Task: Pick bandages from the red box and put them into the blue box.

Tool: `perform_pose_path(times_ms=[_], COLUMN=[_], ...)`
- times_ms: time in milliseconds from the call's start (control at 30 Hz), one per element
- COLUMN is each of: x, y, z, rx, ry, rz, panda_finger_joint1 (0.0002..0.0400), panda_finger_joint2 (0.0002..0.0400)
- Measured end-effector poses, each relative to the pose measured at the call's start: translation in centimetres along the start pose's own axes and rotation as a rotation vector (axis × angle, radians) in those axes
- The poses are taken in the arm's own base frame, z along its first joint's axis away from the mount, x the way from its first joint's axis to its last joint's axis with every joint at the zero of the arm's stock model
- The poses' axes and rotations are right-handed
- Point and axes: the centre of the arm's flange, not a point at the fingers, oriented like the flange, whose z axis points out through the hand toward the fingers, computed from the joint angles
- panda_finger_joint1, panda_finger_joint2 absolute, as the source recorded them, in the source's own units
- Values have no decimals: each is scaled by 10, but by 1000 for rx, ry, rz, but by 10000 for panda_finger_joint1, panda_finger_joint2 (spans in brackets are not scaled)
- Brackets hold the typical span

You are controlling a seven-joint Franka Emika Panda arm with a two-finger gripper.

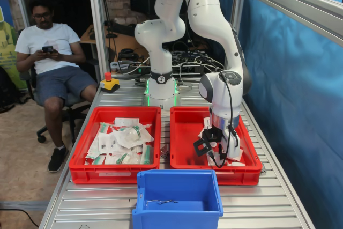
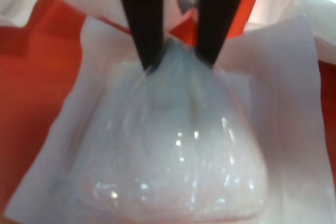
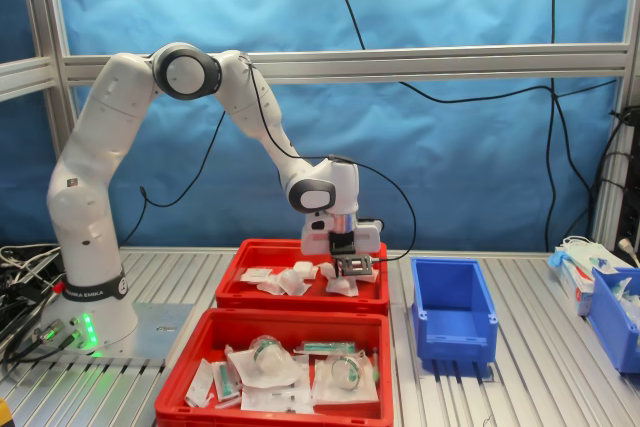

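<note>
The arm [image 3: 255,112] reaches out from its base and bends down, its wrist pointing straight into the red box [image 1: 185,132], with the claw [image 1: 214,146] low among the packets there. In the wrist view the two dark fingers [image 2: 144,19] stand close together, pinching the puckered top of one bandage [image 2: 173,150]; its padded centre bulges directly below the fingertips, over the box's red floor. More white bandages [image 3: 285,280] lie in the same box beside the claw. The blue box [image 1: 179,199] stands near the claw, just outside the red box's wall. Another red tray [image 1: 94,154] alongside holds a heap of green-marked wrappers [image 1: 126,143].
</note>
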Motion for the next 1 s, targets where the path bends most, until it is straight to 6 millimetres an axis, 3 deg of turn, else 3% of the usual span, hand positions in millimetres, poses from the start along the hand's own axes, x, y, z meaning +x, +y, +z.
perform_pose_path(times_ms=[1000], x=[4], y=[-7], z=[-1], rx=[10], ry=[4], rz=[10], panda_finger_joint1=[37], panda_finger_joint2=[37])
